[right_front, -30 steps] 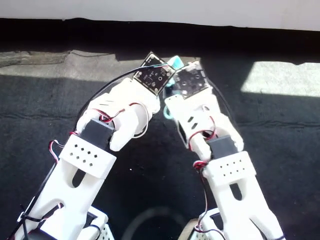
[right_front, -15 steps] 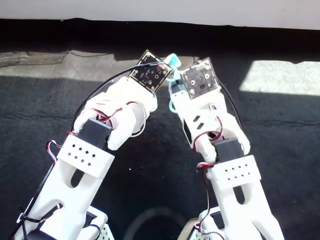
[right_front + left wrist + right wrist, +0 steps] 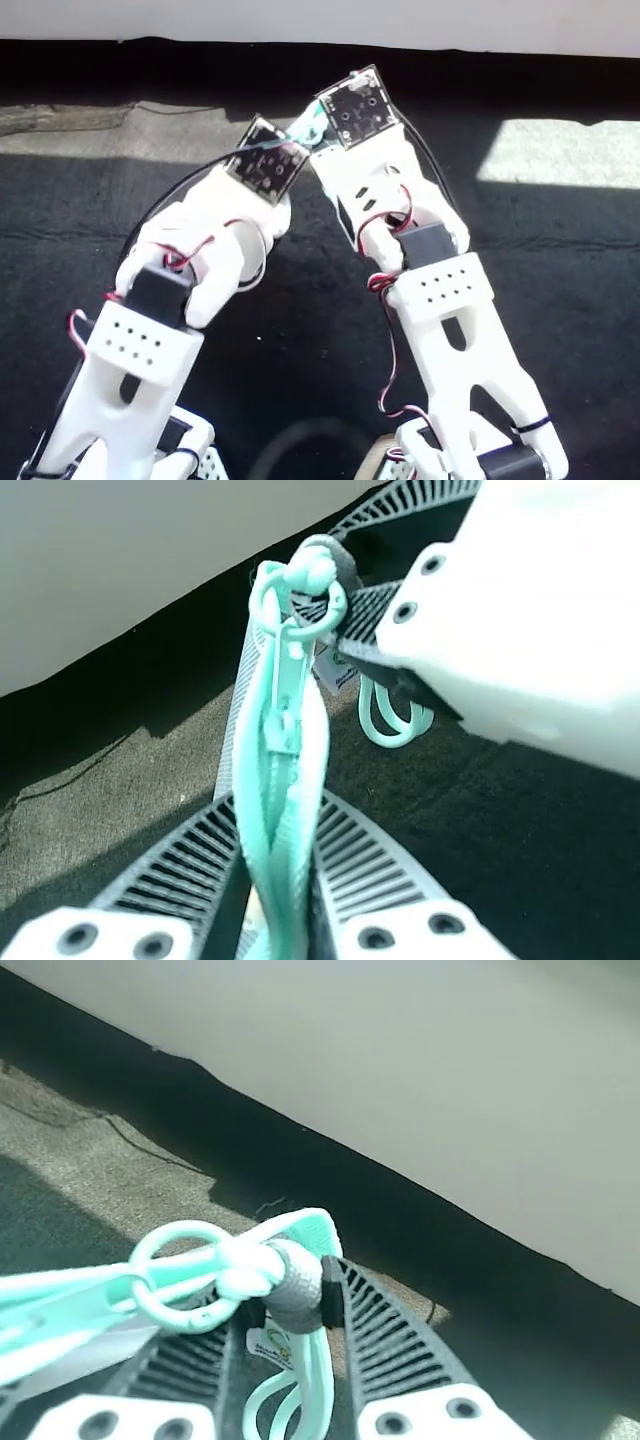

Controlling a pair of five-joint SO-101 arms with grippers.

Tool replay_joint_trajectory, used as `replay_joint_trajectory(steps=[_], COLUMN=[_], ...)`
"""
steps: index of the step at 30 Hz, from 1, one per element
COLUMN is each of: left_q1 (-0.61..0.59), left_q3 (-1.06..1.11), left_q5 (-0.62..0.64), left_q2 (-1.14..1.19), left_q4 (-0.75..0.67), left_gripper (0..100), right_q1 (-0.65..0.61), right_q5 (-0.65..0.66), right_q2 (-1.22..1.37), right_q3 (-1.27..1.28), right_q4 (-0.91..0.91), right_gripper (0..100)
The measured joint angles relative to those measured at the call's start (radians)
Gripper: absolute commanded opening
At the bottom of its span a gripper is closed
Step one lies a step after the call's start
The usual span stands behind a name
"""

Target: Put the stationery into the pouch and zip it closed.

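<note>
The mint pouch [image 3: 285, 750] hangs off the table, its zipped top edge pinched in my left gripper [image 3: 285, 790], which is shut on it. A ring [image 3: 298, 600] and a grey bead [image 3: 296, 1286] join the slider to a mint cord loop [image 3: 392, 718]. My right gripper [image 3: 290, 1295] is shut on that zipper pull at the bead, with its ribbed fingers [image 3: 385, 1345] on either side. From above, a sliver of the pouch [image 3: 306, 128] shows between the two wrist boards, with the left gripper [image 3: 292, 143] and right gripper [image 3: 318, 122] meeting there.
A black cloth [image 3: 560, 260] covers the table, with a sunlit patch [image 3: 555, 150] at the right and a pale strip [image 3: 100, 130] at the back left. A white wall [image 3: 320, 20] runs along the far edge. Both arms cross the middle foreground.
Both arms have swung left, the right one also farther back, carrying the pouch with them. The right wrist has moved up and left, close over the left one.
</note>
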Motion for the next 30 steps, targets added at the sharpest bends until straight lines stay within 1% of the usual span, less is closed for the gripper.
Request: replay_joint_trajectory(steps=[3,8,15,19,24,30], left_q1=[0.002,-0.017,-0.081,-0.089,-0.098,-0.115], left_q3=[0.052,0.129,0.146,0.166,0.224,0.282], left_q5=[0.000,0.000,0.000,0.000,0.000,0.000], left_q2=[-0.040,-0.095,-0.144,-0.160,-0.222,-0.324], left_q4=[-0.006,-0.060,-0.060,-0.060,-0.061,-0.057], left_gripper=[1,1,1,1,1,1], right_q1=[0.017,0.028,0.025,0.035,0.038,0.038], right_q5=[0.002,0.002,0.035,0.035,0.037,0.037], right_q2=[0.031,0.074,0.143,0.193,0.272,0.422], right_q3=[0.000,-0.006,-0.026,-0.057,-0.153,-0.350], right_q4=[0.000,0.000,-0.055,-0.069,-0.064,0.012], right_gripper=[0.5,0.5,0.5,0.5,0.5,0.5])
